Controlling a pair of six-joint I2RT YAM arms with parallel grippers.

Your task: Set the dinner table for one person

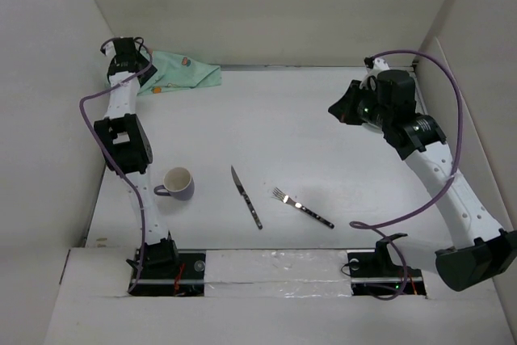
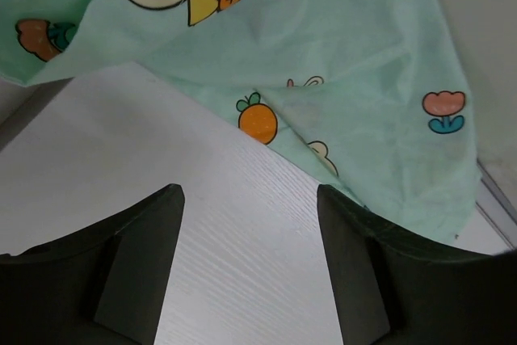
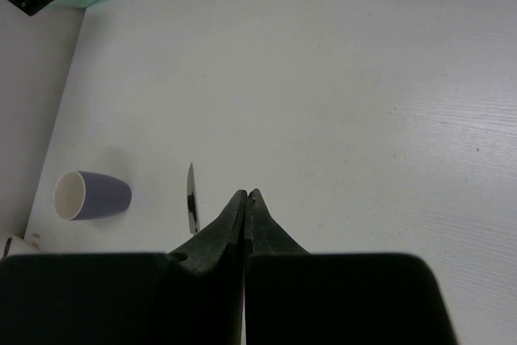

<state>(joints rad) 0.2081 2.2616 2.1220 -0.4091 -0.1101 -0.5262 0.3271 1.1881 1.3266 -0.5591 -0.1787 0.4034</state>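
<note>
The white dinner table (image 1: 283,119) holds a crumpled mint-green cartoon-print placemat (image 1: 184,72) in its far left corner. My left gripper (image 1: 123,56) hovers at the placemat's left edge, open and empty; in the left wrist view the placemat (image 2: 339,62) lies just beyond the gripper (image 2: 249,199). A purple mug (image 1: 179,183), a knife (image 1: 245,196) and a fork (image 1: 302,207) lie near the front edge. My right gripper (image 1: 338,109) is shut and empty, raised over the right side. The right wrist view shows the gripper (image 3: 245,196), the mug (image 3: 90,195) and the knife blade (image 3: 191,196).
White walls enclose the table on the left (image 1: 48,119), back (image 1: 275,6) and right (image 1: 477,78). Purple cables loop beside both arms.
</note>
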